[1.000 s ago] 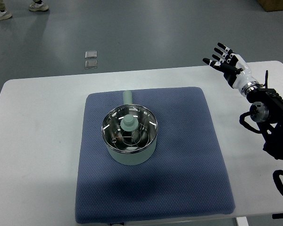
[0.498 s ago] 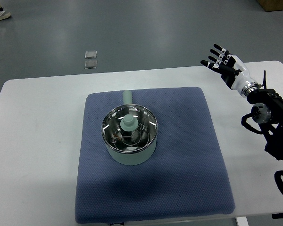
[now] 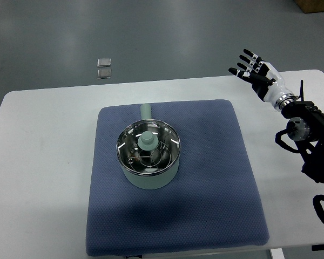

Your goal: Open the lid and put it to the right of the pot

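A pale green pot (image 3: 149, 174) with a short handle pointing away from me stands on a blue mat (image 3: 175, 216) in the middle of the white table. A glass lid (image 3: 148, 149) with a metal rim and a pale green knob (image 3: 147, 141) sits on the pot. My right hand (image 3: 250, 68) is raised at the table's far right edge, fingers spread and empty, well away from the pot. The left arm is out of view.
The white table (image 3: 43, 162) extends left and right of the mat. My right arm's dark joints and cables (image 3: 308, 135) occupy the right edge. Two small square plates (image 3: 103, 67) lie on the floor beyond the table.
My right hand has drifted slightly up and to the left, fingers still spread. A person's feet at the top left have left the view. Pot and lid unmoved.
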`<state>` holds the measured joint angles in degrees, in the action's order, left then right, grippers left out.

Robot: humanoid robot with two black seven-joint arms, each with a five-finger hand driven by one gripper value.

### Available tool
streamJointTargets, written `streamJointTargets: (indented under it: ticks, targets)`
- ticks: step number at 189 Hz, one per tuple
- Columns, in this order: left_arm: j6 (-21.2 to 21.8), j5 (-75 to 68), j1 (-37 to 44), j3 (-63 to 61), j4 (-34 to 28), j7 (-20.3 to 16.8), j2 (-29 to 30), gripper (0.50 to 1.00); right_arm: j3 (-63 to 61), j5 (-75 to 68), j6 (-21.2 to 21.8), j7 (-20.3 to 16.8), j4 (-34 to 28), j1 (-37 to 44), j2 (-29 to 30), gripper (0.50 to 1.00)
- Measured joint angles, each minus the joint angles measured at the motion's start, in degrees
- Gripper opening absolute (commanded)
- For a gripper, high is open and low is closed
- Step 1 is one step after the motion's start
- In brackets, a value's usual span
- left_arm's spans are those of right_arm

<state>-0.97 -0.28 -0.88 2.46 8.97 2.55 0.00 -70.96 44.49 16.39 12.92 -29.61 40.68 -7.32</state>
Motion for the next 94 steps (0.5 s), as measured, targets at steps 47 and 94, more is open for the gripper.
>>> streamJointTargets:
  ticks: [47, 94]
  targets:
    - [0.0, 0.0, 0.0, 0.0, 0.0, 0.0, 0.0, 1.000, 0.0, 0.0, 1.7, 0.5, -0.1, 0.1, -0.4, 0.942]
    - [0.0, 0.0, 0.0, 0.0, 0.0, 0.0, 0.0, 1.000, -0.1, 0.1, 2.6, 0.9, -0.1, 0.0, -0.6, 0.940]
